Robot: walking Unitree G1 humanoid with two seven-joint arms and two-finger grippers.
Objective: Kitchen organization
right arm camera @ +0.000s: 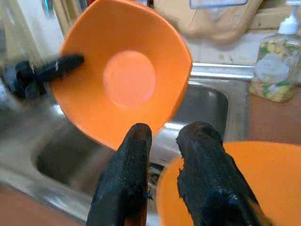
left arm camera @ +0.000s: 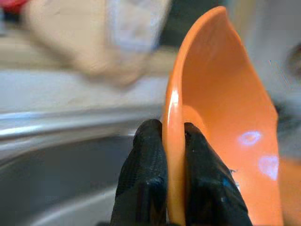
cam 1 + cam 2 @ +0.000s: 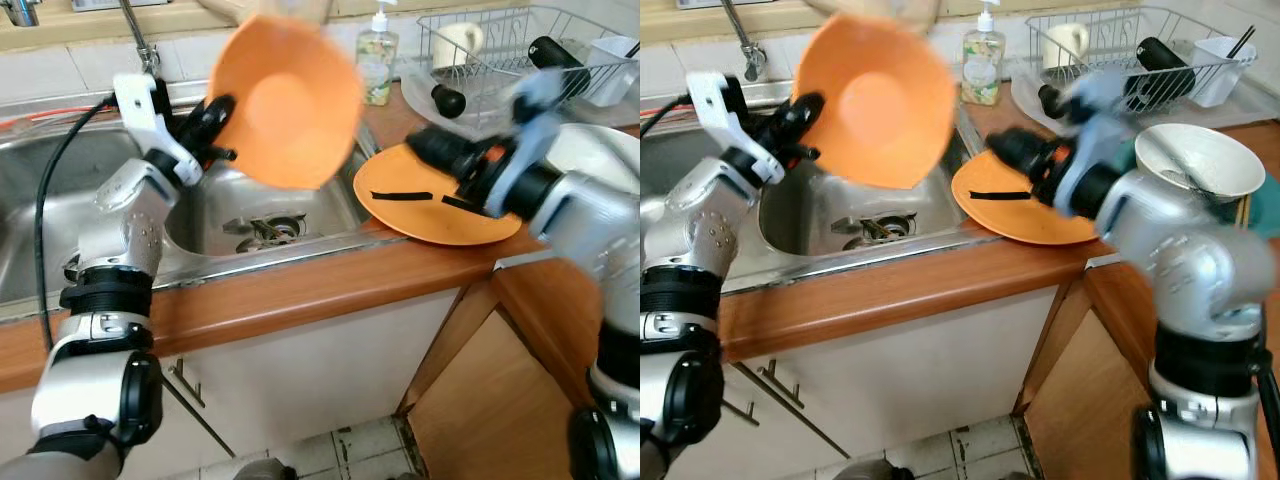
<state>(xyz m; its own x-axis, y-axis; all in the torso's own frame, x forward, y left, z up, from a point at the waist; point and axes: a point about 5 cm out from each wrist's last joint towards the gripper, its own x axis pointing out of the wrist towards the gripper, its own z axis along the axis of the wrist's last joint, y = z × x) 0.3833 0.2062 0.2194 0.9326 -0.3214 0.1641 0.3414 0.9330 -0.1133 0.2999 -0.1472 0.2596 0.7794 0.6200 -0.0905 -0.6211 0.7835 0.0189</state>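
Observation:
My left gripper (image 3: 215, 125) is shut on the rim of an orange bowl (image 3: 285, 100). It holds the bowl tilted on edge above the steel sink (image 3: 270, 225). The left wrist view shows both black fingers (image 2: 146, 160) pinching the bowl's thin rim (image 2: 175, 141). An orange plate (image 3: 440, 215) lies on the counter to the right of the sink, with thin black marks across it. My right gripper (image 1: 164, 134) hovers well above the plate, blurred. Its fingers stand slightly apart with nothing between them and point toward the bowl (image 1: 127, 75).
A soap bottle (image 3: 377, 60) stands behind the sink. A wire dish rack (image 3: 520, 50) with a mug and dark items is at the back right. A white bowl (image 3: 1200, 160) sits on the right counter. The faucet (image 3: 140, 35) rises at back left. The cabinet doors below are shut.

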